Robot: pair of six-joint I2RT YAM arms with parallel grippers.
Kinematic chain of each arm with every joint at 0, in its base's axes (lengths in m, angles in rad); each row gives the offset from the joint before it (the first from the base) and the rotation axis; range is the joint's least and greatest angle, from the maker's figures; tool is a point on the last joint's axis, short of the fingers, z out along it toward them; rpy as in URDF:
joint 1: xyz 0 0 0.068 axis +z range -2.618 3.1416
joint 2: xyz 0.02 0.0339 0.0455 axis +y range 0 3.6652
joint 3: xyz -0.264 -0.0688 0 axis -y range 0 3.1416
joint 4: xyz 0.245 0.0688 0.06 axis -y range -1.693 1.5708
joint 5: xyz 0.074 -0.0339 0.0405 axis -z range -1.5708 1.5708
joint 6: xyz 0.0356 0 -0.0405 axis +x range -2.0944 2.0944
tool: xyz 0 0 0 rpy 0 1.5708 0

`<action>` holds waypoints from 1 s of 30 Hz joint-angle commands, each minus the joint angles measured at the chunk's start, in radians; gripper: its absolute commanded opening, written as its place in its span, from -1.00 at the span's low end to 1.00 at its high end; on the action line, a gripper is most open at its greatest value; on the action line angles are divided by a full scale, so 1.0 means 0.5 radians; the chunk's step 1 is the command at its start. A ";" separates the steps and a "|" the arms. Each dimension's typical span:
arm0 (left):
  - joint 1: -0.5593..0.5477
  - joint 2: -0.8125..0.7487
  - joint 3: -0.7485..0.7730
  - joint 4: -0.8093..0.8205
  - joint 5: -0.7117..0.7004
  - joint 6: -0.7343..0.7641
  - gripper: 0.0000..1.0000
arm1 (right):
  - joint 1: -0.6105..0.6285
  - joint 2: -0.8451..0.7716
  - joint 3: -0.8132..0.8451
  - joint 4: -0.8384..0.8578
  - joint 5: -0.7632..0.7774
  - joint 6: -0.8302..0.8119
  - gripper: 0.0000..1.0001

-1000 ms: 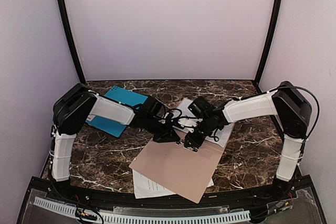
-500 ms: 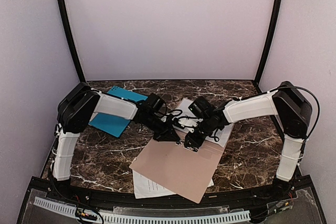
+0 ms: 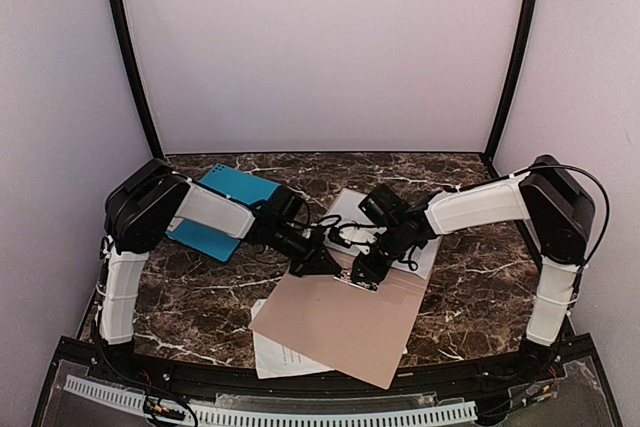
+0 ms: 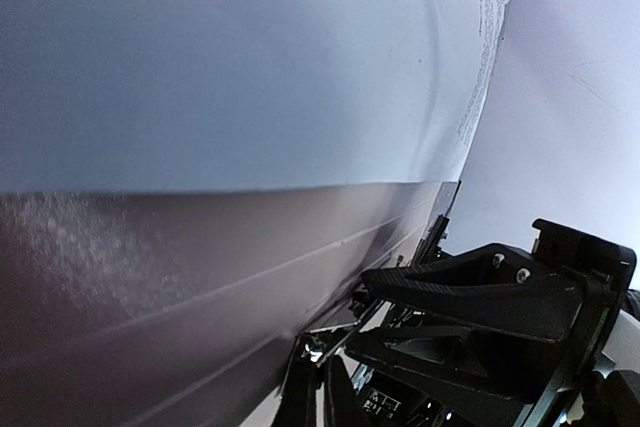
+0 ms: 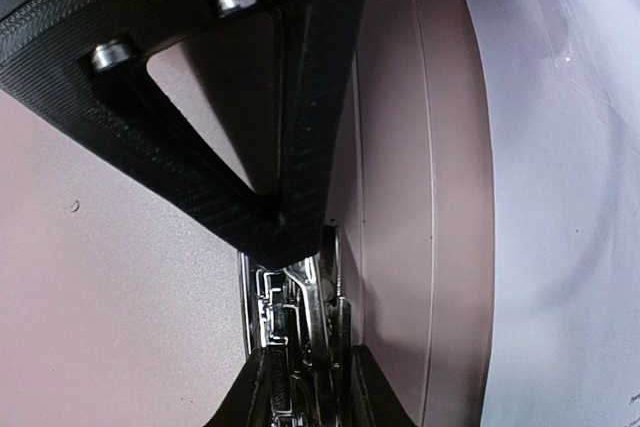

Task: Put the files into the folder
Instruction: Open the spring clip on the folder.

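Top external view: folder (image 3: 335, 322) lies flat at centre, papers (image 3: 278, 355) poking out beneath its near edge.
Left gripper (image 3: 318, 263): closed tight at the folder's far edge.
Right gripper (image 3: 362, 276): narrow, pinching the metal clip (image 5: 295, 347), just beside the left.

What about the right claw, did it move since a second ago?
No. The right gripper stays on the folder's metal clip, equally far from the table's back edge.

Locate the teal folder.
In the top view, the teal folder lies at far left, partly beneath the left arm, up-left of the tan folder.
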 commanded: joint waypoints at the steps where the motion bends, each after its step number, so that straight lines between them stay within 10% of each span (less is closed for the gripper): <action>1: -0.122 0.114 -0.152 -0.667 -0.055 0.035 -0.99 | -0.019 0.260 -0.176 -0.328 0.305 0.042 -0.59; 30: -0.224 -0.471 -0.147 -0.084 -0.676 0.585 -0.79 | -0.085 -0.576 -0.340 0.081 -0.049 0.103 0.10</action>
